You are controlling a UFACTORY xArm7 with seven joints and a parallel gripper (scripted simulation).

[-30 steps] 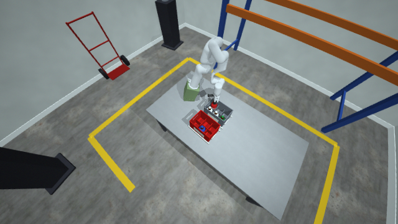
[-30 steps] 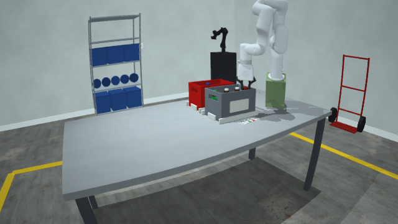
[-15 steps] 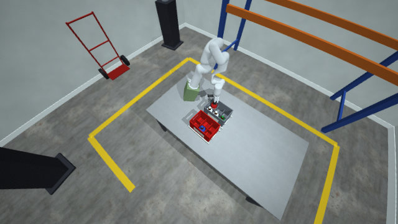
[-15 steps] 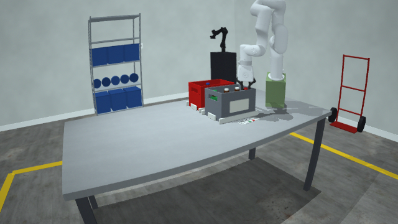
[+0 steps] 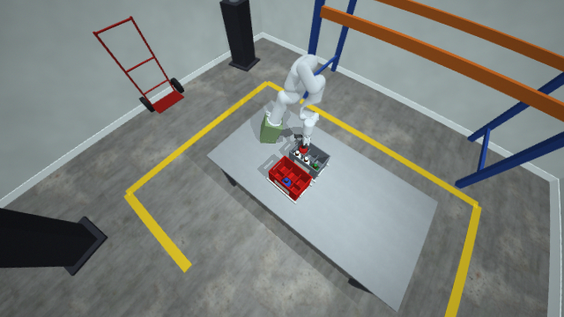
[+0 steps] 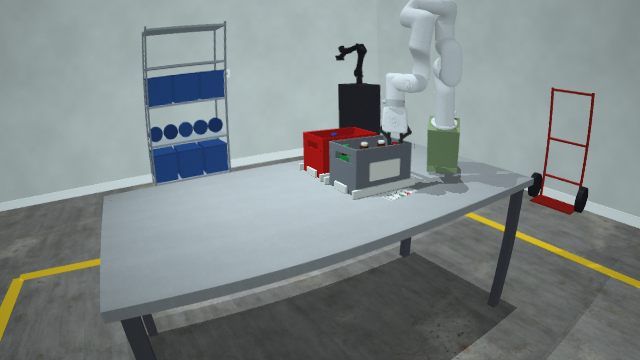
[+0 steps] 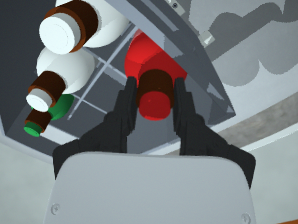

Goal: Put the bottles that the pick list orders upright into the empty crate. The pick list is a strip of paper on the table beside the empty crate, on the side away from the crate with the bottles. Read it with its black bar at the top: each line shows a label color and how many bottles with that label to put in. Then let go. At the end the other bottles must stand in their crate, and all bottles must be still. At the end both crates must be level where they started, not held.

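Observation:
My gripper (image 7: 155,88) is shut on the neck of a red-label bottle (image 7: 152,70) with a red cap, held upright in a corner cell of the grey crate (image 5: 309,160). The gripper also shows at that crate's far end in the exterior view (image 6: 395,137). The same crate (image 6: 372,167) holds two white-label bottles (image 7: 73,23) and a green-label bottle (image 7: 47,116). The red crate (image 5: 290,177) stands beside it with one blue-capped bottle (image 5: 287,180) inside. The pick list strip (image 6: 400,194) lies on the table by the grey crate, its marks too small to read.
The arm's green pedestal (image 5: 270,129) stands close behind the crates. The crates sit on white rails near the table's back edge. A black pedestal with a small arm (image 6: 358,102) stands behind the table.

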